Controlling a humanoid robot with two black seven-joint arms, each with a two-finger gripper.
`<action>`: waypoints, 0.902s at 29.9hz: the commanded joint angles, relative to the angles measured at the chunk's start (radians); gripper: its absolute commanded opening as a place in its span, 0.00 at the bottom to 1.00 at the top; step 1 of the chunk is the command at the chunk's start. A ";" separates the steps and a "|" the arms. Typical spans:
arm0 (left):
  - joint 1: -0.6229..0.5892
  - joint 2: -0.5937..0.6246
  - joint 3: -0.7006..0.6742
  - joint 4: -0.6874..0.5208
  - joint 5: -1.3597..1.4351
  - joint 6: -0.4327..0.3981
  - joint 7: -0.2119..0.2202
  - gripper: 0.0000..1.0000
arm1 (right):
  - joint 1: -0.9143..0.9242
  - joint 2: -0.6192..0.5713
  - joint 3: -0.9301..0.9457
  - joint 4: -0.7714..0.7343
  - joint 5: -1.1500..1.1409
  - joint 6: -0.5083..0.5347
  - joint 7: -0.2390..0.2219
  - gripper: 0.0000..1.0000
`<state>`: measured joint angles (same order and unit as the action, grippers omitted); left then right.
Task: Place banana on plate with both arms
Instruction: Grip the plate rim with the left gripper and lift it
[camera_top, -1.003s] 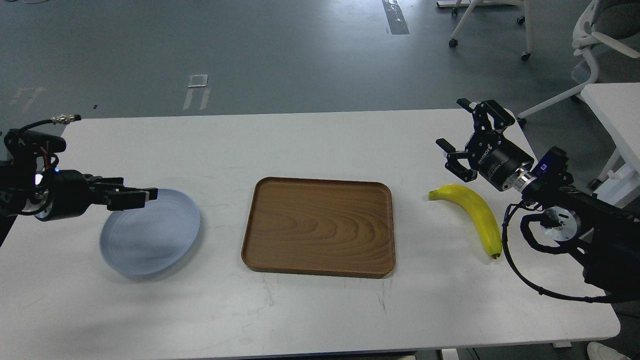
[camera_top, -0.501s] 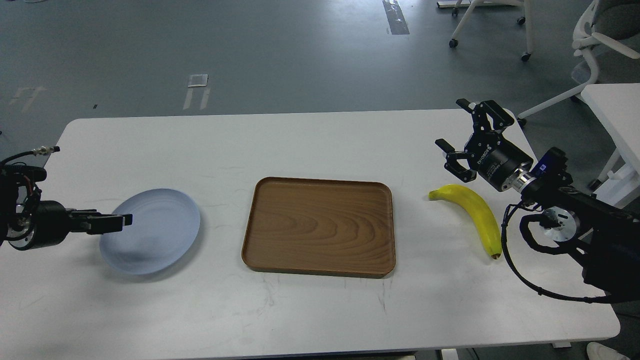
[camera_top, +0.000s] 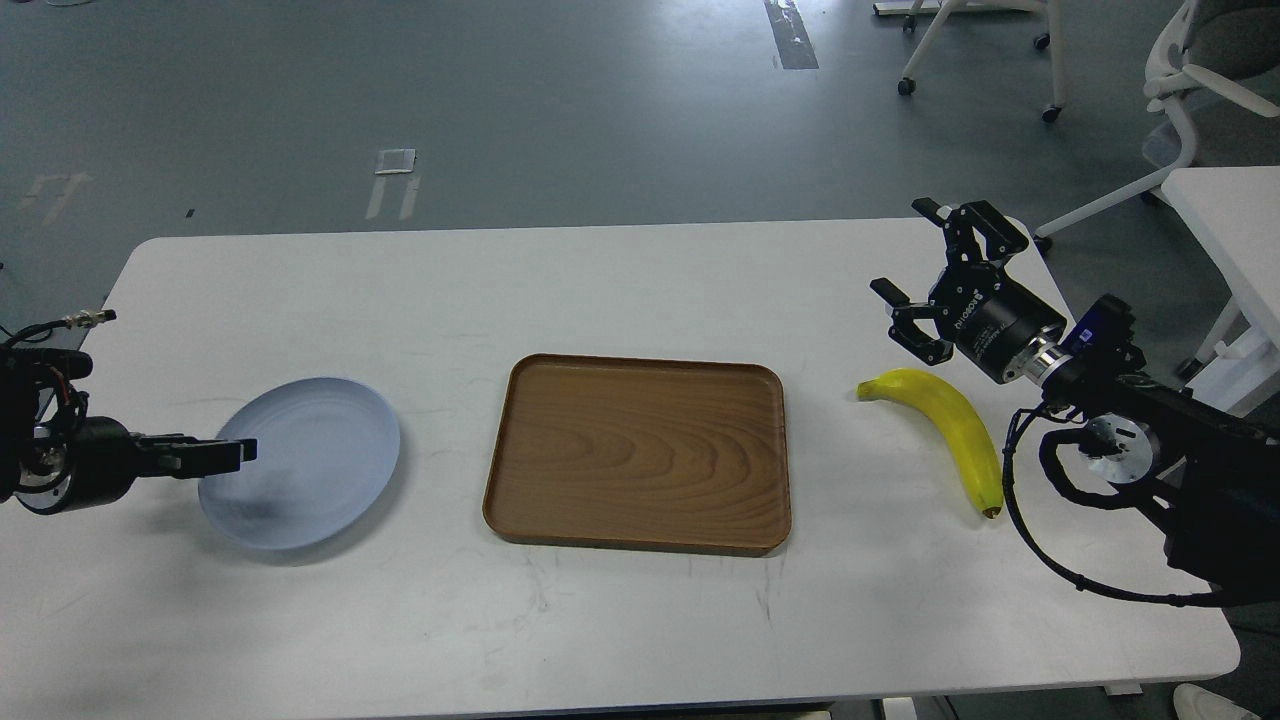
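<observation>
Looking down over the white rectangular table (camera_top: 640, 280), we see our two black jointed arms coming in from either side. Our left gripper (camera_top: 235, 455) reaches in low from the left edge, its fingertips lying over the near-left rim of the round, shallow, pale blue-grey plate (camera_top: 310, 450). From this side-on angle the two dark fingers merge into one bar, so we cannot tell whether they are parted or closed, nor whether they actually pinch the rim. The plate sits on the left part of the table, apart from the rectangular brown wooden tray (camera_top: 640, 450) with rounded corners that lies in the middle.

Our right gripper (camera_top: 920, 270) hangs above the far-right part of the table with its two black fingers spread wide, one reaching toward the table's centre and the other toward the far edge, and nothing between them. The curved bright yellow banana (camera_top: 950, 425) lies flat on the table just right of the tray, near and below that gripper but not touching it. Its small dark tip points toward us. The banana and the plate are well apart, with the tray between them.
</observation>
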<state>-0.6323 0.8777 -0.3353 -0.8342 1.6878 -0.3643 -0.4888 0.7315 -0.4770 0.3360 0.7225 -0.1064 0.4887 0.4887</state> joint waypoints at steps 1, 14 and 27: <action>0.009 -0.002 -0.001 0.010 0.001 0.005 0.000 0.90 | -0.001 0.000 0.000 0.000 -0.001 0.000 0.000 1.00; 0.029 -0.028 -0.001 0.044 0.000 0.038 0.000 0.75 | -0.004 0.000 -0.002 -0.002 -0.001 0.000 0.000 1.00; 0.031 -0.040 -0.001 0.046 -0.022 0.068 0.000 0.29 | -0.011 0.000 -0.003 -0.002 -0.003 0.000 0.000 1.00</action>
<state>-0.6016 0.8378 -0.3375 -0.7871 1.6711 -0.2972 -0.4887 0.7216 -0.4771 0.3328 0.7209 -0.1088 0.4887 0.4887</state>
